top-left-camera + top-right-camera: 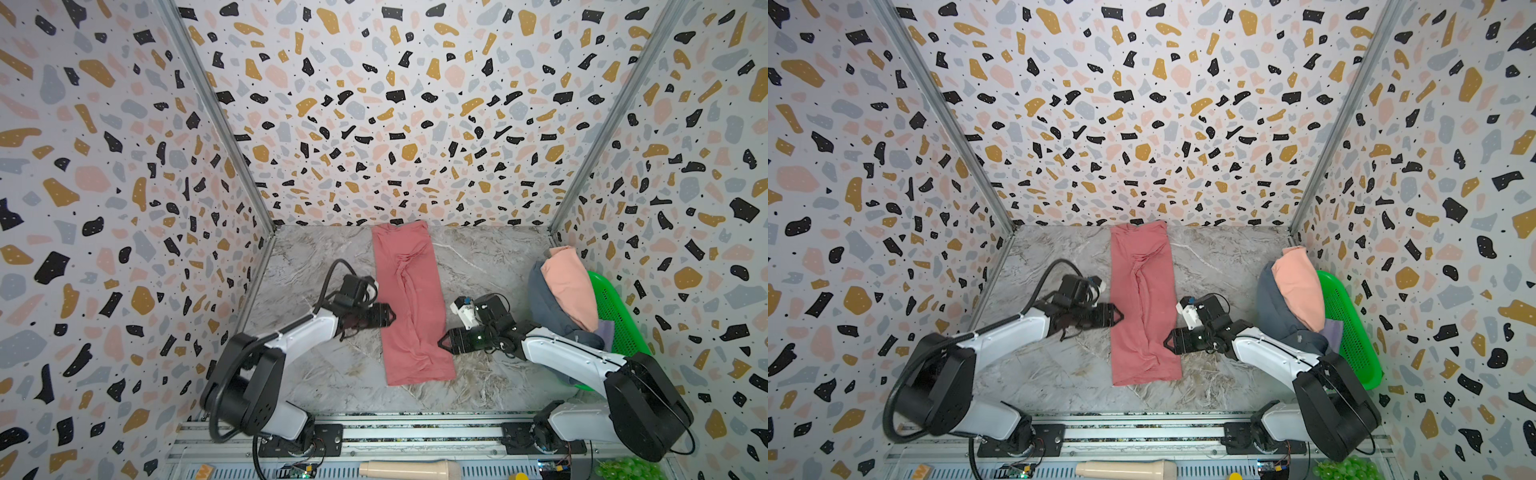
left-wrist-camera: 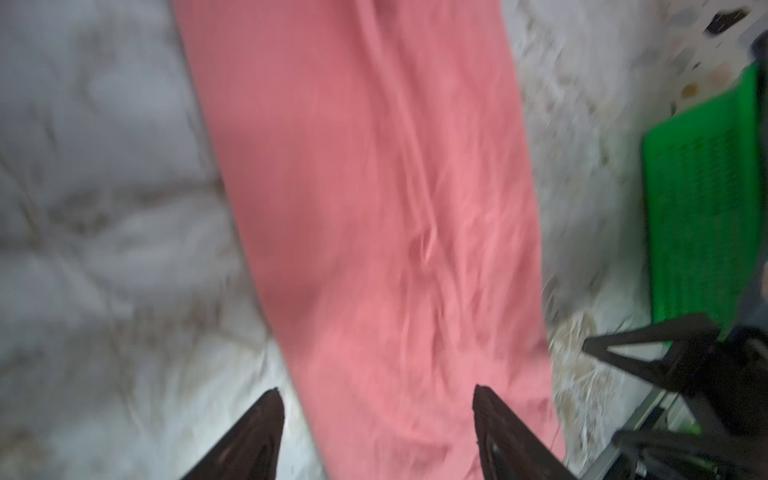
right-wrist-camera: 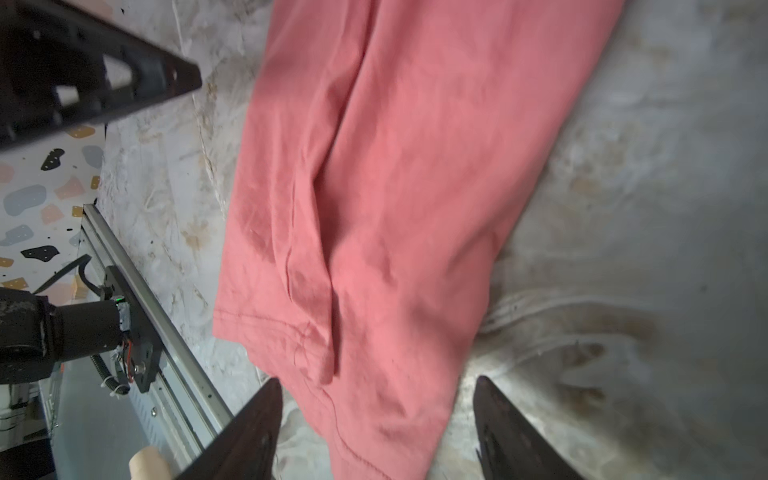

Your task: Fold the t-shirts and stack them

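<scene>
**Rose-red t-shirt** point(image 1: 411, 299): lies mid-bench point(image 1: 316, 257) as one long narrow strip. Its far end is at the foot of the back wall point(image 1: 399, 124) and its near end stops short of the front rail point(image 1: 415, 432). A ridge of creases runs down its length. The sleeves and neck are hidden inside the fold. You get only hem stitching, and only in the right wrist view.

**Left end effector** point(image 1: 390, 318): released, jaws spread, nothing between them. The tip sits over the strip's left edge. You cannot tell from above whether it touches the cloth. The left wrist view is smeared by blur, and both fingers point(image 2: 257, 436) are cut off by the frame edge.

**Right end effector** point(image 1: 441, 343): also released, jaws apart and empty. The tip is at the strip's right edge, nearer the hem than the left one.

**Pile, right side:**
- The peach t-shirt point(image 1: 569, 286) lies over the slate blue-grey t-shirt point(image 1: 544, 307).
- Only a corner of the lavender t-shirt point(image 1: 606, 332) shows.
- All three sit against the green basket point(image 1: 615, 316).
- Your right arm point(image 1: 569, 357) covers the pile's lower part and the basket's near end, so how the pile rests cannot be made out.

**Front edge, cut off by the frame:**
- A cream cylinder point(image 1: 409, 469).
- A green cluster point(image 1: 627, 469) of round beads.
- An orange piece point(image 1: 203, 471) with a white mark too small to read.
</scene>
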